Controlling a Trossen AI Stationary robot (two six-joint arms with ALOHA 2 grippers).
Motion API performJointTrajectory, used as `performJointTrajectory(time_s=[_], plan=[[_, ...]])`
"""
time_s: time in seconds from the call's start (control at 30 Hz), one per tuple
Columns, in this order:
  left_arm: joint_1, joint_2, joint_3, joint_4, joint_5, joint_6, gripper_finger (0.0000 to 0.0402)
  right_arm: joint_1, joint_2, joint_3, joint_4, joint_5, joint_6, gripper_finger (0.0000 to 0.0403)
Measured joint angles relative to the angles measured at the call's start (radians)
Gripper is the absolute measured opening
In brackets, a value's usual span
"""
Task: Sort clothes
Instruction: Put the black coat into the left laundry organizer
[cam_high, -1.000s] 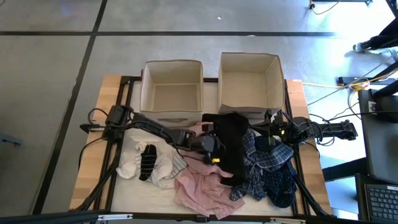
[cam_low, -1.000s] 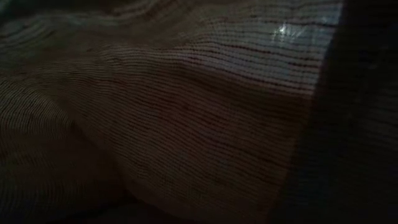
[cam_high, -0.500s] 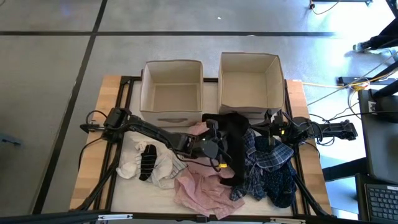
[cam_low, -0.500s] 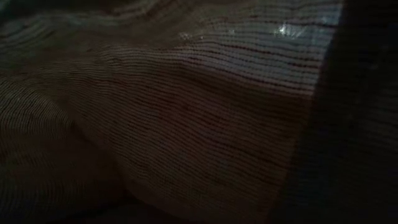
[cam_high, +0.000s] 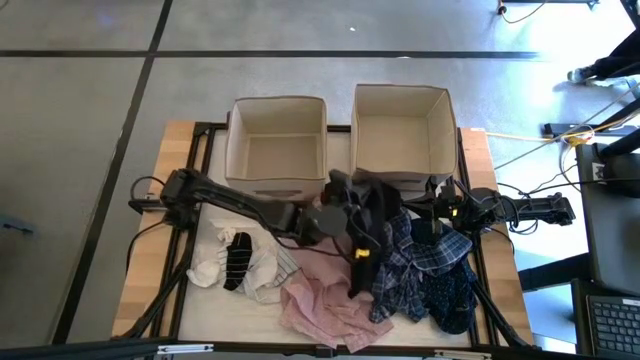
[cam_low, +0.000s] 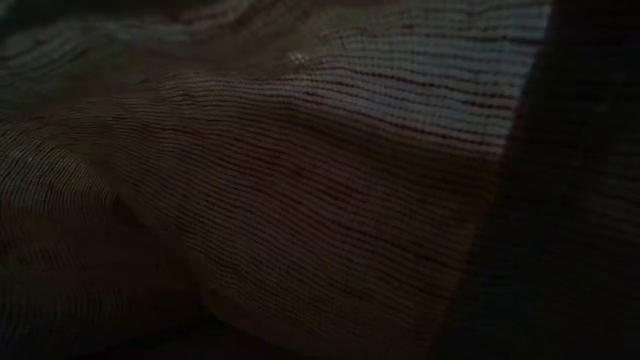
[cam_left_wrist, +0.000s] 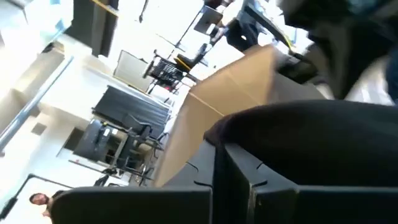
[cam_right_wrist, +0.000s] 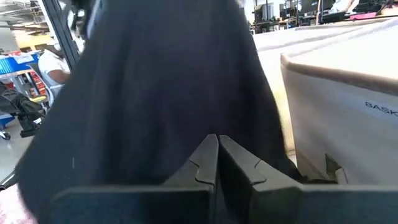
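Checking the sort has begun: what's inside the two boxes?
Both boxes show bare beige floors, no clothes; the near wall of each hides a strip of its floor.

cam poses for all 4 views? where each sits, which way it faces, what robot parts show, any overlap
High: above the table, facing down at a slant; both arms, two beige boxes, clothes.
Low: table height, lens blocked by ribbed fabric; no robot parts.
Left wrist: on left arm, faces a box wall; left end effector shut on black garment.
Right wrist: on right arm; right end effector shut and empty, the black garment in front of it, box beside.
Shared: both wrist views and the high view show the black garment and a box.
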Motion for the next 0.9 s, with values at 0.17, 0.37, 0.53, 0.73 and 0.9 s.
performJointTrajectory(time_s=[0.17,0.37,0.53,0.73,0.9], plan=[[0.021,-0.099,0.002,0.0,-0.004,0.002,0.0007,0.0,0.0,0.0,0.0,0.0,0.0,0.0017],[0.056,-0.201,0.002,-0.002,-0.004,0.035,0.0004,0.0,0.0,0.0,0.001,0.0,0.0,0.0017],[0.084,-0.274,0.002,-0.001,0.009,0.041,0.0009,0.0,0.0,0.0,0.002,0.0,0.0,0.0017],[0.127,-0.349,0.002,0.001,0.023,0.078,0.0006,0.0,0.0,0.0,0.002,0.0,0.0,0.0017],[0.166,-0.42,0.002,0.022,0.043,0.078,0.0013,0.0,0.0,0.0,0.002,0.0,0.0,0.0017]])
